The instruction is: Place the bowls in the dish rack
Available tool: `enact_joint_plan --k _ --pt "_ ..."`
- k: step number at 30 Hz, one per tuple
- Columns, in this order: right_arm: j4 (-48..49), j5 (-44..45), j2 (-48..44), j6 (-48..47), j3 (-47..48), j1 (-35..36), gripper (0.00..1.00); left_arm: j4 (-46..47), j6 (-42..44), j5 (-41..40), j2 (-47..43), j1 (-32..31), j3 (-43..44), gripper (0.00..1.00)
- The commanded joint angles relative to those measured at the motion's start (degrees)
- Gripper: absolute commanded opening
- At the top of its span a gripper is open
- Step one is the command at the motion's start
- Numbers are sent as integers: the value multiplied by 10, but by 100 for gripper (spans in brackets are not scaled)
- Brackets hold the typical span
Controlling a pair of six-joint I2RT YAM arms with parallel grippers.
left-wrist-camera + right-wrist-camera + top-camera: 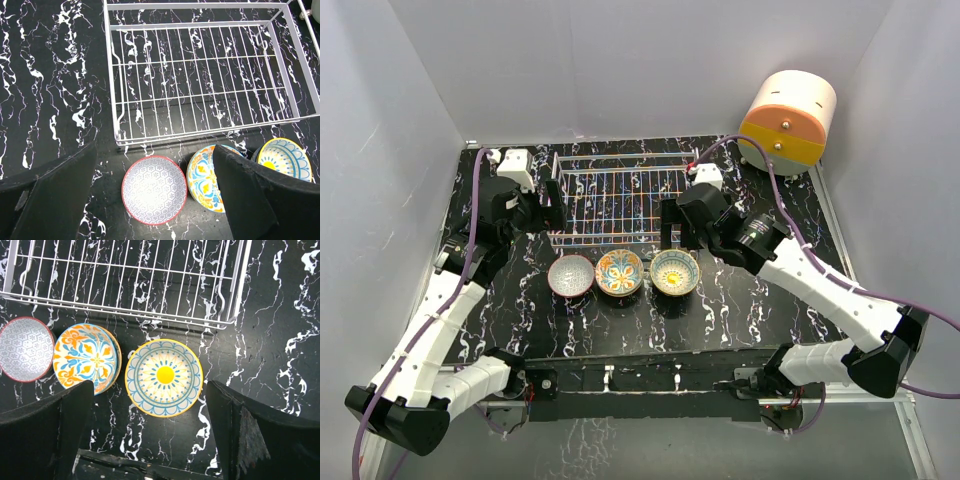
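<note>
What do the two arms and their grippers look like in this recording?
The left arm and right arm match: white shells on the long links, black joints and bases. A purple cable runs along each, and a white block sits at each wrist. The left gripper and right gripper are matte black with broad, wedge-shaped fingers. No legible markings.

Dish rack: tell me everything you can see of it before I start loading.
The dish rack is a rectangular basket of thin white wire, apparently coated metal, with low open walls and a floor of close parallel bars crossed by a few rails. It sits flat and upright on the black marbled table, its long side parallel to the near edge. Nothing is in it. Bowls, some stacked, line up just along its near side, seemingly without touching it.
</note>
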Motion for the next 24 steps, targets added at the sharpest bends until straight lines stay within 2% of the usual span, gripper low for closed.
enact_joint_plan --k 1,10,13,18,24 --pt "30 1 -8 -57 22 2 98 -6 4 -10 -10 -3 1 97" --pt "69 -111 -80 -144 -16 2 98 -10 11 -21 -18 -3 1 97" --pt "87 -123 -110 -142 -44 2 98 -7 11 -23 -19 -3 -7 97" --pt "52 -172 -98 -114 -81 2 94 -10 6 -19 -14 -3 -1 97" --pt "75 -197 -94 -111 -143 3 88 -11 5 -27 -32 -3 -9 97"
